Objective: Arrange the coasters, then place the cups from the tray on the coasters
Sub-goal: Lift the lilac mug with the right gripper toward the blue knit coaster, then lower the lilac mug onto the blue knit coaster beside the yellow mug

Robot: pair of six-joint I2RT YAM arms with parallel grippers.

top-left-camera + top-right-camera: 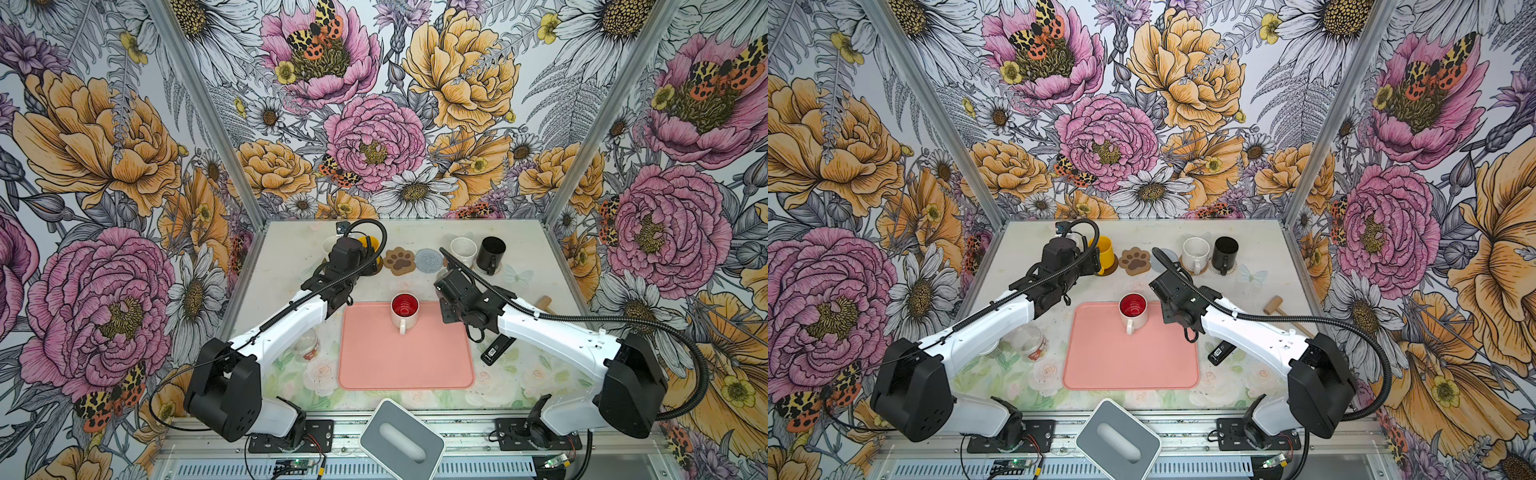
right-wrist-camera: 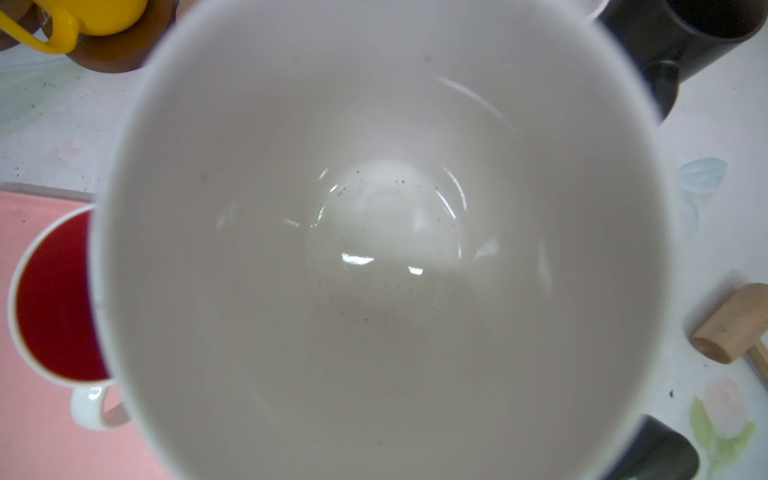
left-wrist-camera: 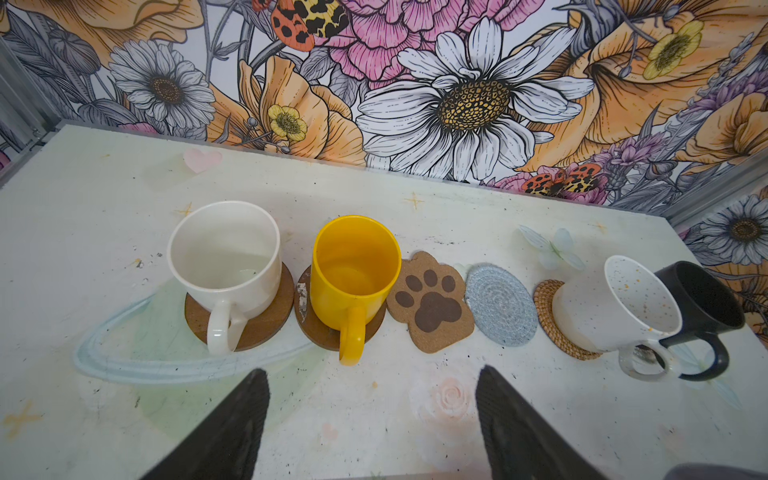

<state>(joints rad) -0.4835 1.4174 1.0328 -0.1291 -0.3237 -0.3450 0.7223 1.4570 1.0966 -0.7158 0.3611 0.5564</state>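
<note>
Along the table's back stands a row: a cream cup and a yellow cup on brown disc coasters, a bare paw-print coaster, a bare grey-blue woven coaster, a speckled cup on a rattan coaster, and a black cup. My left gripper is open and empty just before the yellow cup. A red-inside cup stands on the pink tray. My right gripper hangs over the tray's far right corner, shut on a cup with a pale inside, one finger outside its wall.
A clear jar lies left of the tray under the left arm. A black device lies right of the tray. A wooden mallet sits near the right wall. A grey-white box with an oval slot stands at the front edge.
</note>
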